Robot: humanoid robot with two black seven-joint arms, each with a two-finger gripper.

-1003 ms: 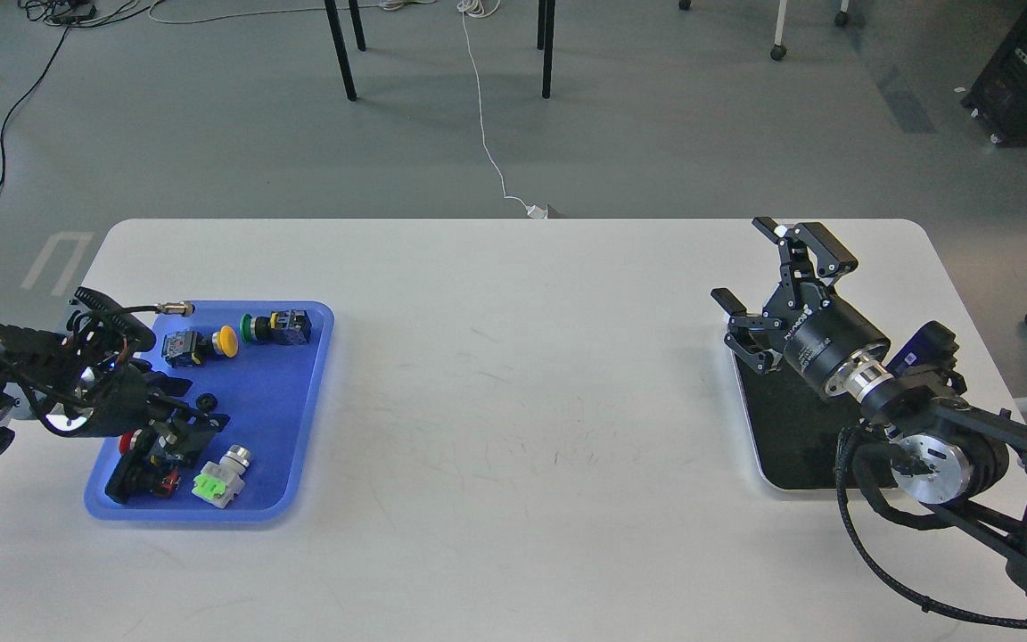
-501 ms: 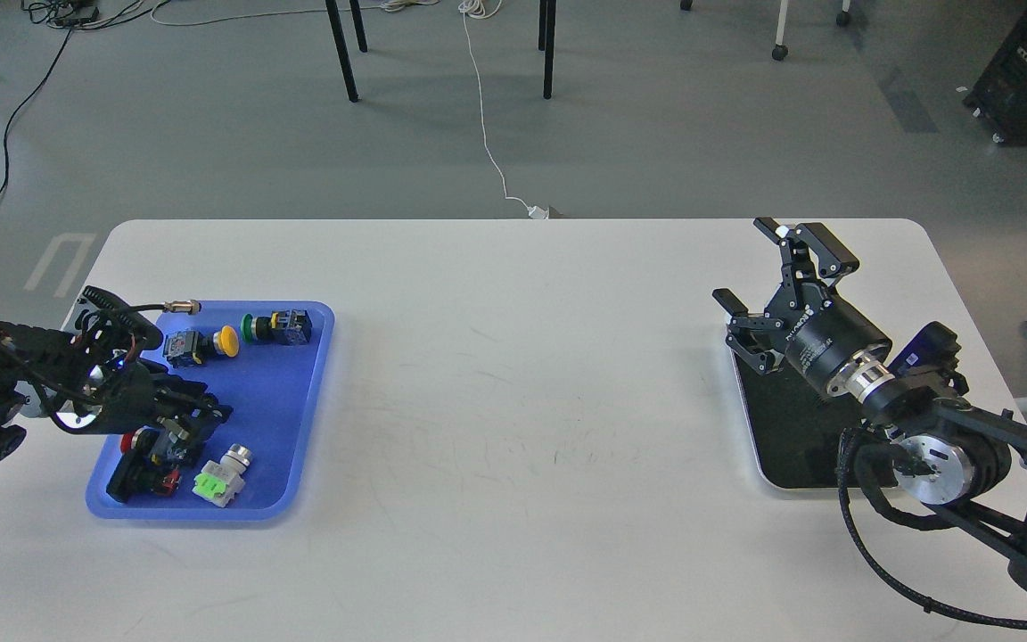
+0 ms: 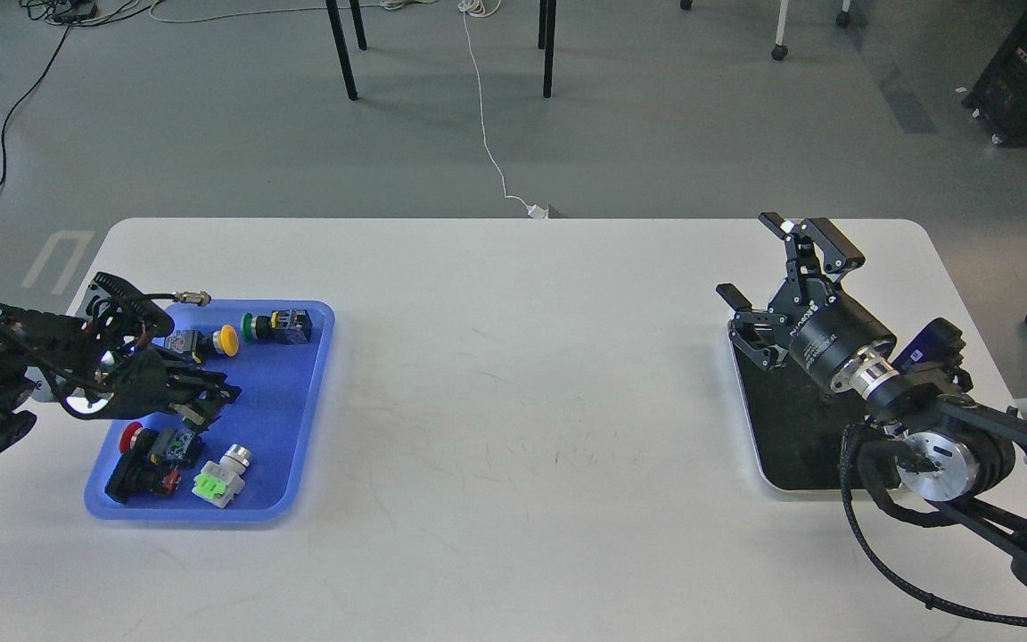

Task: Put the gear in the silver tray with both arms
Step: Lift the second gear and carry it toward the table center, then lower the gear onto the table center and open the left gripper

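My left gripper (image 3: 210,399) hangs over the middle of the blue tray (image 3: 316,357). Its fingers are drawn together on a small dark gear (image 3: 204,406), which is hard to tell from the black fingers. No gear lies loose on the blue tray. The silver tray (image 3: 748,428), with its dark reflective bottom, lies at the right of the table. My right gripper (image 3: 779,263) is open and empty, held above the silver tray's far end with its fingers spread wide.
The blue tray holds several switches and push buttons: yellow (image 3: 226,339), green (image 3: 249,327), red (image 3: 130,438) and a bright green and white one (image 3: 213,482). A white table (image 3: 522,401) lies between the trays. Chair legs and cables are on the floor beyond.
My left gripper closed around the gear on the blue tray, then rose and moved a little towards the tray's far side. The right gripper shifted slightly up and right.
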